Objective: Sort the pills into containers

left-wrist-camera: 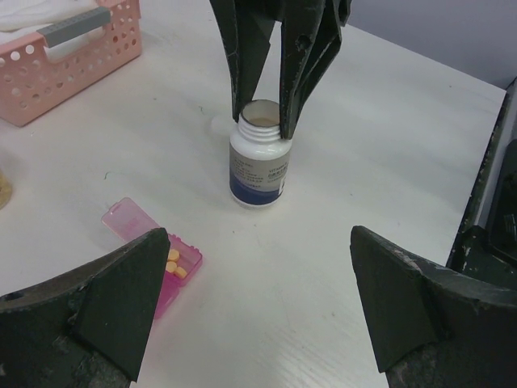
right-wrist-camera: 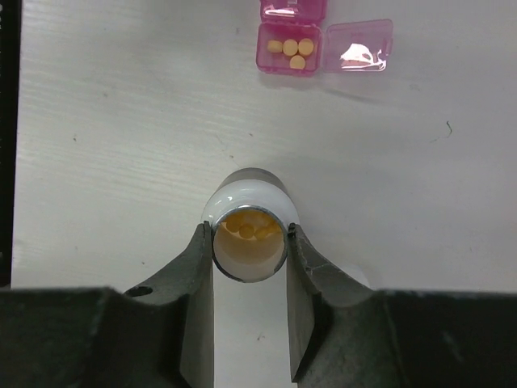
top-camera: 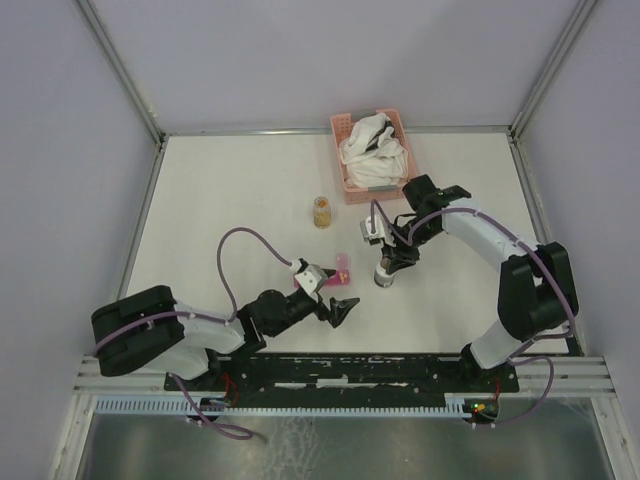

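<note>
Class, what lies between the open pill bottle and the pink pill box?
Nothing but bare table separates the pill bottle from the pill box; the right wrist view shows it.

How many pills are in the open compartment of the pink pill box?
4 pills lie in the pill box: three in a row, the fourth on the side toward the bottle. The closed compartments may hide more.

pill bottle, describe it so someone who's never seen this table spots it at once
Start at the pink basket at the back and come straight forward. The pill bottle stands between the fingers of the right gripper. Unlike the amber jar nearby, it is white, blue-banded and uncapped, with yellow pills showing.
</note>
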